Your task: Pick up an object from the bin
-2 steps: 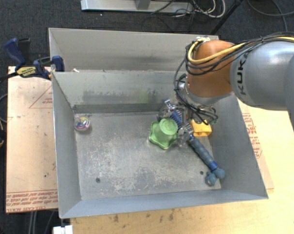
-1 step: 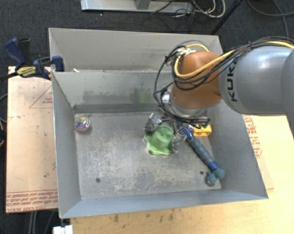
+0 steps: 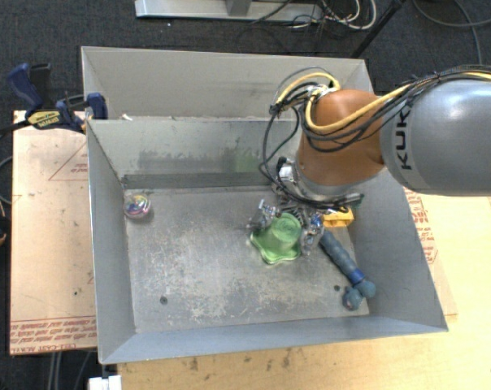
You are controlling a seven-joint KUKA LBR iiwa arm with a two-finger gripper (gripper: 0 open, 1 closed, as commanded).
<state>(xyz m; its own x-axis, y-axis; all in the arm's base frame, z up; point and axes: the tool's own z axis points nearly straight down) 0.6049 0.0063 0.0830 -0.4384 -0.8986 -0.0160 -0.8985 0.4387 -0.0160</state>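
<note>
My gripper (image 3: pixel 289 222) hangs low over the right middle of the bin floor, under the orange wrist cover. Its two fingers stand on either side of a translucent green soft piece (image 3: pixel 278 240) that lies on the floor; whether they press on it I cannot see. A blue-grey handled tool (image 3: pixel 344 265) lies slanted just right of the gripper, its knobbed end toward the bin's front right. A small yellow object (image 3: pixel 337 215) peeks out beside the wrist, above that tool.
A small shiny ball with pink and blue tints (image 3: pixel 137 206) rests near the far left wall of the bin. The arm comes in from the right, over the bin's right wall.
</note>
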